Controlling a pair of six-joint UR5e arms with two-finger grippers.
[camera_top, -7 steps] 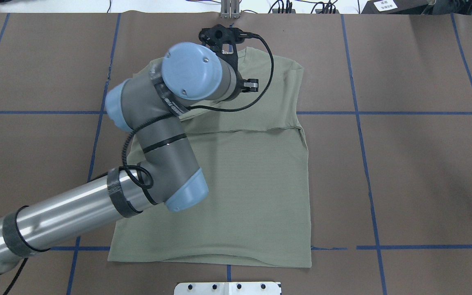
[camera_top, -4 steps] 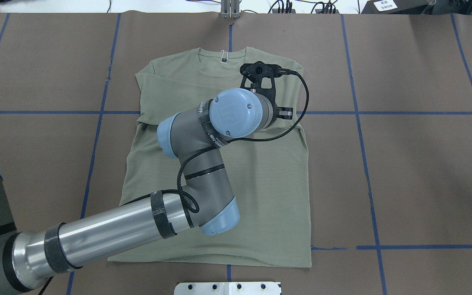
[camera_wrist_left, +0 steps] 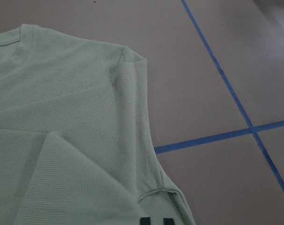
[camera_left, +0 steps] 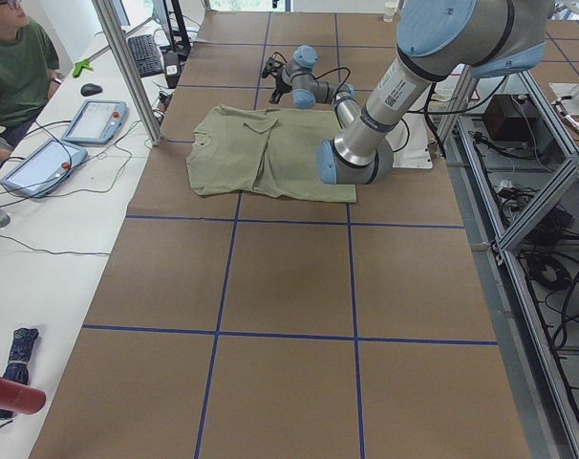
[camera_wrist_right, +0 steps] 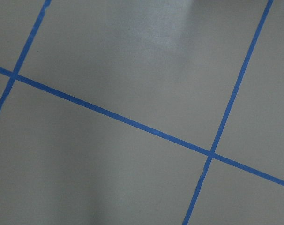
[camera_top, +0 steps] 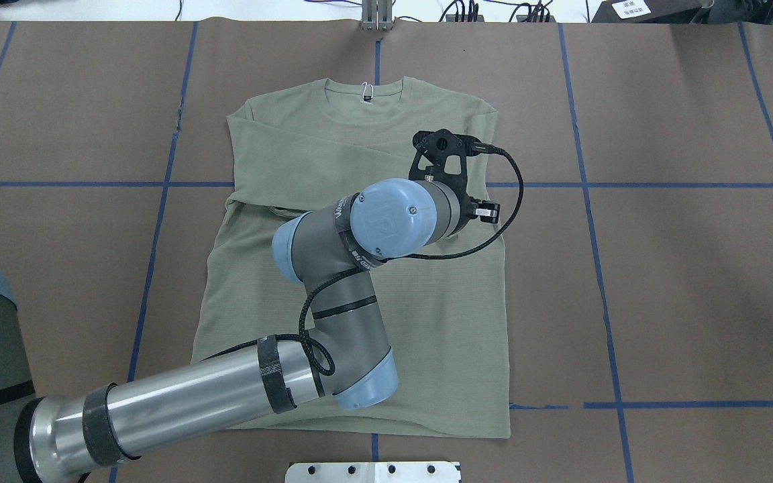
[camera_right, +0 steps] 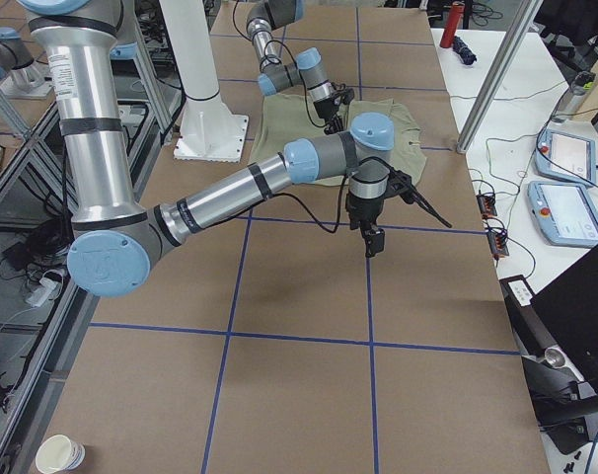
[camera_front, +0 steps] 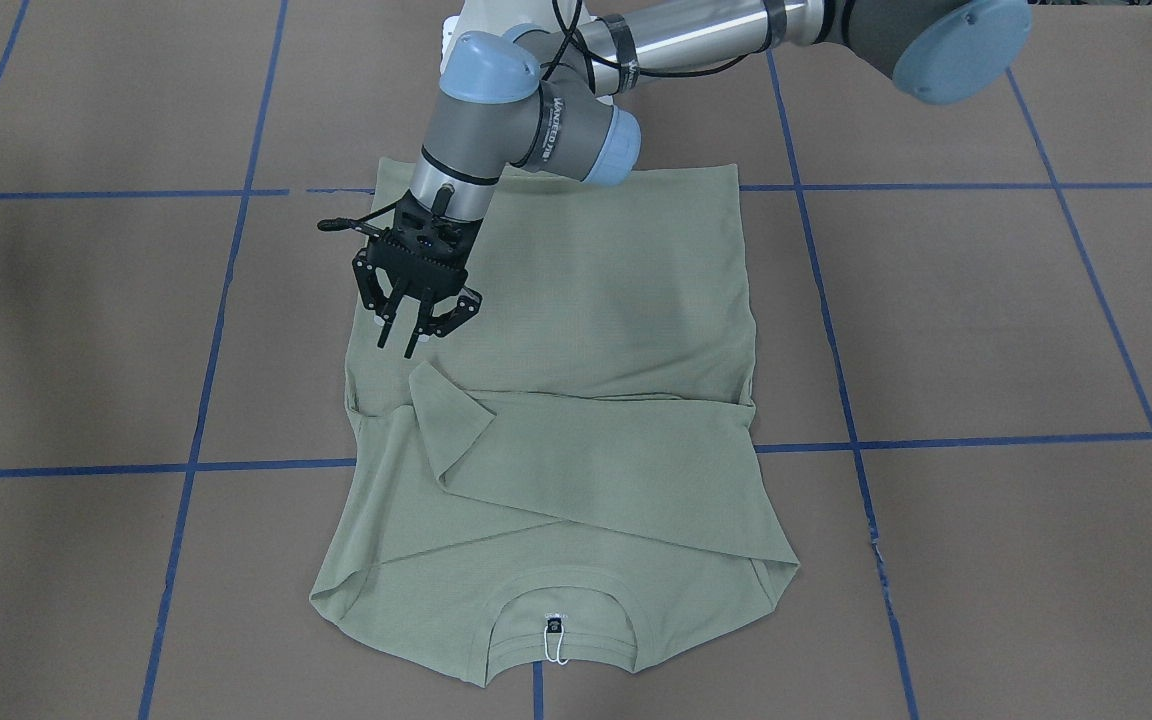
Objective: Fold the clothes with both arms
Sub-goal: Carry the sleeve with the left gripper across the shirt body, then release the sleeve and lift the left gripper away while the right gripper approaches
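The pale sage-green shirt [camera_front: 616,280] lies flat on the brown table, collar and black neck tag [camera_top: 366,98] away from the robot. Its sleeves are folded across the chest. It also shows in the overhead view [camera_top: 440,322] and the left wrist view [camera_wrist_left: 76,117]. My left gripper [camera_front: 398,345] hangs open and empty just above the shirt, near its right armpit and a folded sleeve cuff [camera_front: 436,395]. In the overhead view the left wrist [camera_top: 403,218] only partly hides it. My right gripper [camera_right: 373,237] hangs high over bare table beside the shirt; I cannot tell if it is open or shut.
Blue tape lines [camera_top: 588,184] grid the brown table cover. The white base plate [camera_top: 373,471] sits at the near edge, and a metal post [camera_top: 376,17] at the far edge. An operator [camera_left: 17,72] and teach pendants [camera_left: 96,120] are at the far side.
My left arm has swung from over the collar to the right and back toward the robot, uncovering the collar and left shoulder. The gripper now hangs over the shirt's right side.
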